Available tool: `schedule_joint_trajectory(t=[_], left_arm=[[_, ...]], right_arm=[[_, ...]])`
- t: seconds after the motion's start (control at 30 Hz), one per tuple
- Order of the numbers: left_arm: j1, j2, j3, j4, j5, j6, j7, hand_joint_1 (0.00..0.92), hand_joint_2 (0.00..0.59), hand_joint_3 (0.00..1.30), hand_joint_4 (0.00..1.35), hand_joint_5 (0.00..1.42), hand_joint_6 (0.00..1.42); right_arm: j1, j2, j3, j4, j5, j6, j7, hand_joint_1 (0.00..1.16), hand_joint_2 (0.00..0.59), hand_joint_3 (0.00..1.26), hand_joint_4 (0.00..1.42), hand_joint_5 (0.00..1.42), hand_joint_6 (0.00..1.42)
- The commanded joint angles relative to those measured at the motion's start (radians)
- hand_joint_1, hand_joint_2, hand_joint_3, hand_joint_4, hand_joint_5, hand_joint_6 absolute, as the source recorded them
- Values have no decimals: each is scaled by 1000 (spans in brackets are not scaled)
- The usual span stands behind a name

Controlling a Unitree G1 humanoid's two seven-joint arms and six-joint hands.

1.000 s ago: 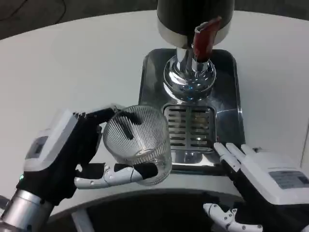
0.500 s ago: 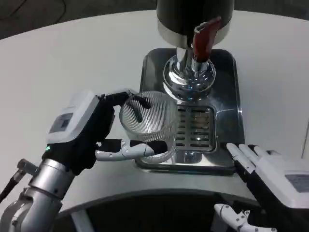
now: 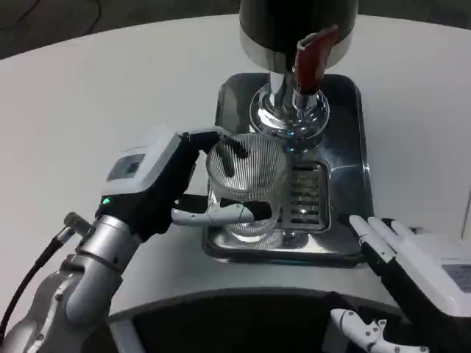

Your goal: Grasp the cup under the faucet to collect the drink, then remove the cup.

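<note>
A clear ribbed glass cup (image 3: 246, 184) is held by my left hand (image 3: 158, 187), fingers wrapped around its side. The cup hangs over the left part of the steel drip tray (image 3: 346, 132), just in front and left of the chrome faucet (image 3: 288, 118). The dispenser's red lever (image 3: 310, 55) sticks out above the faucet. The cup looks empty. My right hand (image 3: 416, 283) waits at the lower right, near the tray's front right corner, fingers stretched out and holding nothing.
The dark dispenser body (image 3: 298, 22) stands at the back of the tray. A slotted grate (image 3: 303, 193) lies in the tray to the right of the cup. White table (image 3: 88, 110) spreads to the left; its curved front edge runs along the bottom.
My left hand has carried the cup forward and to the right, from off the tray's front left corner to over the tray near the faucet. The right hand has barely shifted.
</note>
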Motion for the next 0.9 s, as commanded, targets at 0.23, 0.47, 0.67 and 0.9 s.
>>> schedule_joint_trajectory(t=[0.23, 0.47, 0.67, 0.9], left_arm=[[-115, -16, -75, 124, 27, -12, 79, 503, 193, 1061, 1257, 1424, 1424], [-169, -27, -128, 180, 62, -3, 128, 503, 193, 1061, 1245, 1424, 1424], [-191, -28, -159, 216, 81, 9, 166, 503, 193, 1061, 1244, 1424, 1424], [-202, -25, -176, 231, 96, 17, 194, 503, 193, 1039, 1206, 1424, 1424]], right_arm=[[62, -29, -14, -60, 34, -19, 11, 202, 410, 0, 0, 0, 0], [86, -35, -31, -68, 54, -16, 11, 202, 410, 0, 0, 0, 0], [93, -37, -38, -72, 62, -15, 14, 199, 404, 0, 0, 0, 0], [96, -37, -39, -74, 64, -14, 17, 198, 401, 0, 0, 0, 0]])
